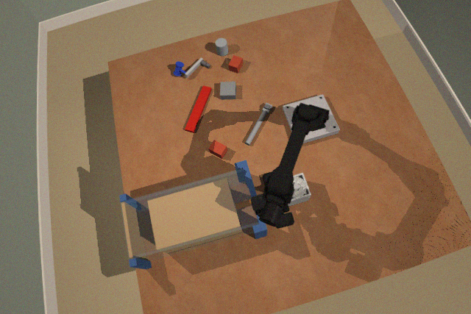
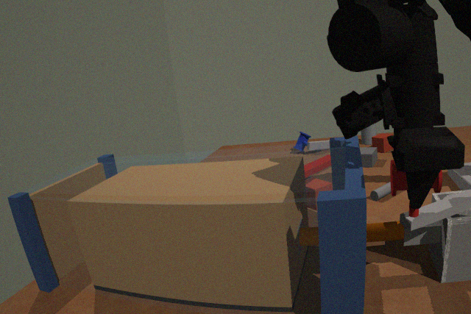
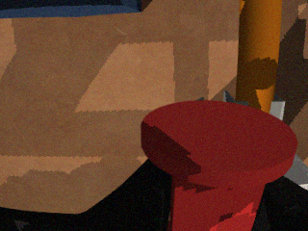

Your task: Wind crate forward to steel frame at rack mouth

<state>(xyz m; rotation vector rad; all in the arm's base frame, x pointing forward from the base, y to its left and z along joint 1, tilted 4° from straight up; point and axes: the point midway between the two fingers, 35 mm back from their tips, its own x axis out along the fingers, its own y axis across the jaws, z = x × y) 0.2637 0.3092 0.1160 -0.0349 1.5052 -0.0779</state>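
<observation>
The tan crate (image 1: 190,213) (image 2: 178,245) sits flat inside the clear-panelled cubby. In the top and exterior views a gap shows between its front and the blue frame (image 1: 245,174) (image 2: 341,253) at the mouth. An orange strap (image 2: 384,231) (image 3: 260,34) runs from the crate to the white winch (image 1: 301,189) (image 2: 456,249). My gripper (image 2: 416,204) (image 3: 196,151) is shut on the red spool-shaped knob (image 2: 399,179) (image 3: 221,140) of the winch handle. The handle's light grey arm (image 2: 433,209) lies over the winch top. Its key in the hole is hidden.
A blue-knobbed crank (image 1: 178,68) (image 2: 302,141), a red bar (image 1: 197,109), a grey block (image 1: 227,90), a grey cylinder (image 1: 221,46), a grey rod (image 1: 256,126) and red blocks (image 1: 218,148) (image 1: 235,64) lie beyond the cubby.
</observation>
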